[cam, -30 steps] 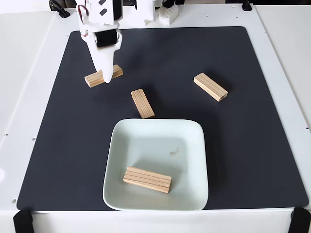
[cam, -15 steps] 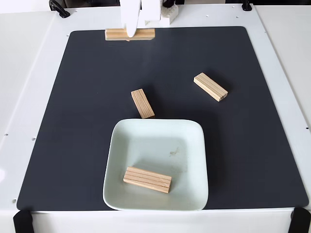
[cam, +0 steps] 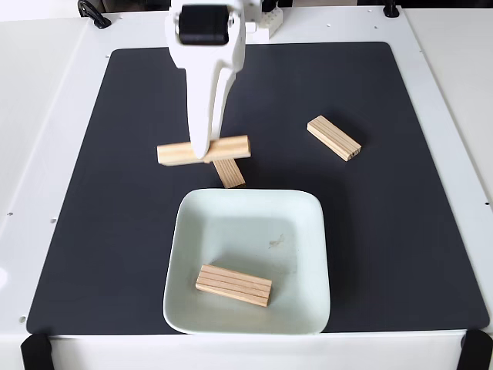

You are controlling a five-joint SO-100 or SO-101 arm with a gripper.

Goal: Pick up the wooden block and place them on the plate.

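The plate (cam: 248,260), the largest thing in the fixed view, lies just below the fingers toward the near edge of the dark mat (cam: 92,193). It looks rigid and glossy, so a block dropped from height could skid or bounce on it; it already holds one wooden block (cam: 233,285) in its lower left part, well below the fingers.

The gripper (cam: 200,150) hangs down from the white arm with its fingers clamped on another wooden block, the held block (cam: 204,150), gripped at about the middle of its length, across its narrow width. The block sticks out evenly to both sides of the fingers and sits almost level, tilted slightly up to the right. Judged from its look, such a block is light, stiff and dry, with flat parallel sides that give the pads a firm seat; the mid-length hold suits it, since an end grip would let it swing.

A third block (cam: 229,173) lies on the mat right beneath the fingers, partly hidden by the held one and just short of the plate's far rim. The fourth block (cam: 333,138) lies well to the right of the fingers, set at an angle.
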